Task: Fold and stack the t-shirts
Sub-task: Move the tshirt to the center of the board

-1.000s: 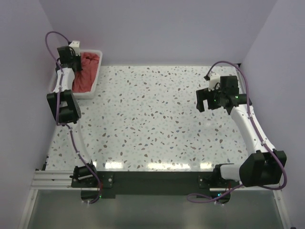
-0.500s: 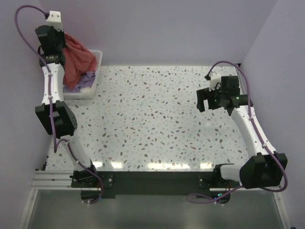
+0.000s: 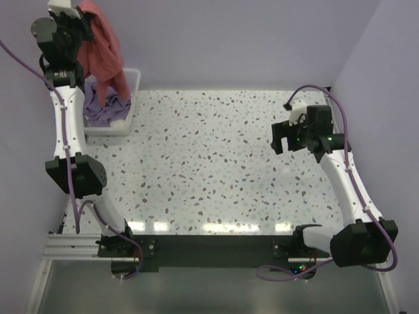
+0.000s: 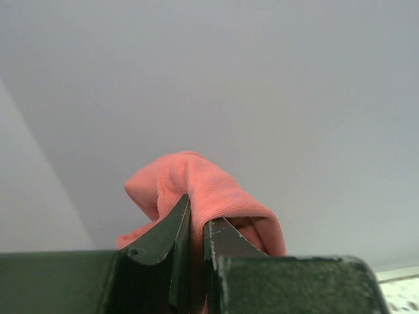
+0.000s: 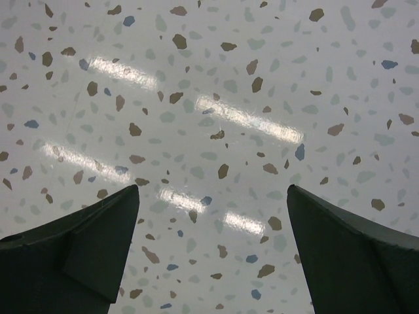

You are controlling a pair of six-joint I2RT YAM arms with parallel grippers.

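Note:
My left gripper (image 3: 84, 14) is raised high at the far left, above the white basket (image 3: 131, 98), and is shut on the coral-red t-shirt (image 3: 105, 52). The shirt hangs down from the jaws, its lower end reaching the basket. In the left wrist view a fold of the red t-shirt (image 4: 209, 190) is pinched between the dark fingers, with my left gripper (image 4: 196, 219) closed around it. The lavender t-shirt (image 3: 101, 108) lies crumpled in the basket. My right gripper (image 3: 283, 140) hovers over the right side of the table, open and empty; the right gripper (image 5: 213, 190) shows only tabletop between its fingers.
The speckled terrazzo tabletop (image 3: 209, 163) spreads between the arms. Purple walls close in the back and both sides. The basket stands in the far left corner against the wall.
My left arm has risen, lifting the coral-red t-shirt up out of the basket and uncovering the lavender one. The right arm has barely shifted.

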